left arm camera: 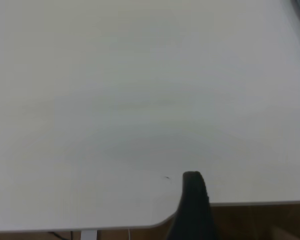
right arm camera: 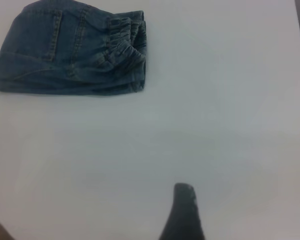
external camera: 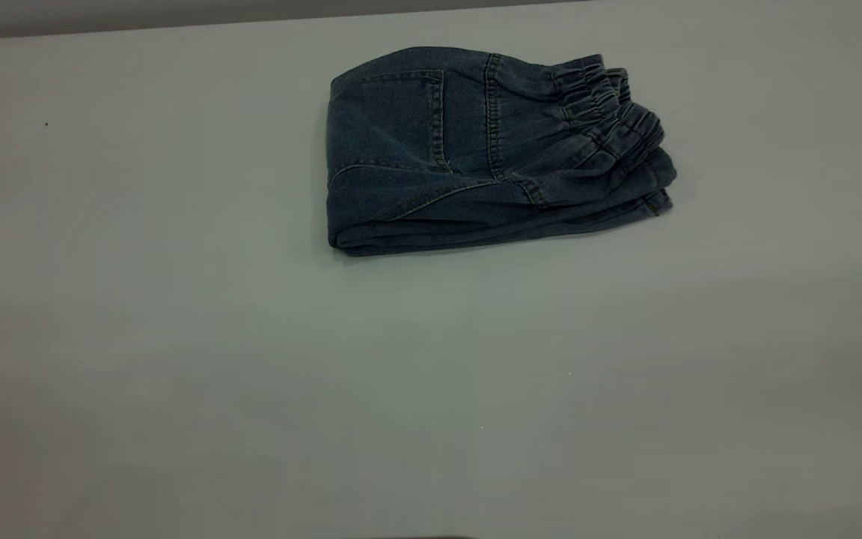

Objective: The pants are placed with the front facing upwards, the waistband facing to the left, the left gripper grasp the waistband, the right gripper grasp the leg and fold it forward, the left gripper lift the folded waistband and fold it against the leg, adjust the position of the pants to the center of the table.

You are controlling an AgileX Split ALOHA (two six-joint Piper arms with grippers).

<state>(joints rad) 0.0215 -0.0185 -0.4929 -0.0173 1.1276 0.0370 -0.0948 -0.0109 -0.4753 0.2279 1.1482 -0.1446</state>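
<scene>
Denim, dark blue and folded into a compact bundle, is what we see lying on the table (external camera: 176,337): the pants (external camera: 476,150) rest toward the far side, a little right of the middle in the exterior view. Their gathered waistband (external camera: 614,112) lies on top at the bundle's right end, a back pocket faces up, and the fold runs along the left edge. We see neither arm in the exterior view. From the left wrist camera we make out one dark fingertip of the left gripper (left arm camera: 192,200) near the table's edge, touching nothing; whether its jaws are apart we cannot tell. The right gripper (right arm camera: 185,210) likewise shows a single dark fingertip over bare tabletop, well apart from the pants (right arm camera: 65,50), its opening unreadable.
</scene>
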